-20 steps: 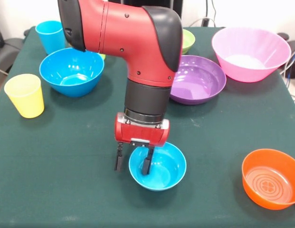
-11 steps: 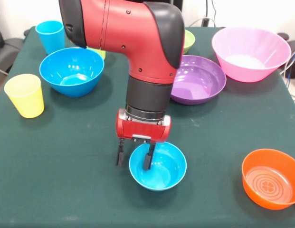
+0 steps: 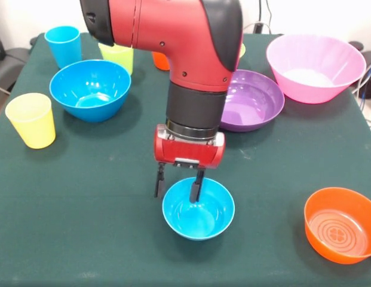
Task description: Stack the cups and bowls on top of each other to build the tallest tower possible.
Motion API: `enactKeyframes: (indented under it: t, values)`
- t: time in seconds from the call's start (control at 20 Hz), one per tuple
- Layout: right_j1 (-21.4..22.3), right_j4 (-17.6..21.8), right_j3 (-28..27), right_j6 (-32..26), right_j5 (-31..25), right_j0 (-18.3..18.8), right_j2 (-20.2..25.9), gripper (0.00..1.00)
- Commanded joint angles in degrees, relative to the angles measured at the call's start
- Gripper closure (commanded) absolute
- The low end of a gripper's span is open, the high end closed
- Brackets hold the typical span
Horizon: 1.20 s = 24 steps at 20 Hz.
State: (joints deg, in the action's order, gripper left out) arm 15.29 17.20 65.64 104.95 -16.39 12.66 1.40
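**A:** ok so where's the pincer (image 3: 178, 189) at right now?

**B:** Hanging straight down over the small light-blue bowl (image 3: 198, 209), spread fairly wide. One finger sits inside the bowl, the other outside its rim, so the rim is between them. Can't tell if either finger actually touches the plastic. Nothing gripped.

**A:** and the rest of the stuff?

**B:** Spread out on the green counter (image 3: 83, 197). The orange bowl (image 3: 342, 224) is off to the side of the pincer, well apart, by the counter's edge. The other way and further back there's the yellow cup (image 3: 31, 119) and the deep blue bowl (image 3: 89, 89), with the blue cup (image 3: 63, 45) behind that. The purple bowl (image 3: 254, 98) is behind the arm, and the big pink bowl (image 3: 315, 66) just beside it. A lime green cup (image 3: 116, 58) and a bit of an orange cup (image 3: 161, 61) peek out behind the arm.

**A:** any tower yet?

**B:** nope, everything's sitting on its own.
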Motion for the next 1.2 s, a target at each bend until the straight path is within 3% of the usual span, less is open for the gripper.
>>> enactKeyframes:
  t: [0.05, 0.75, 1.2]
  values:
    - [2.3, 3.5, 3.8, -8.9, -8.4, 0.8, 7.6, 0.00]
    - [7.5, 1.8, 5.9, -8.9, -14.5, 1.5, 10.8, 0.00]
    - [9.0, 2.3, 7.9, -7.5, -14.9, 1.6, 11.1, 0.00]
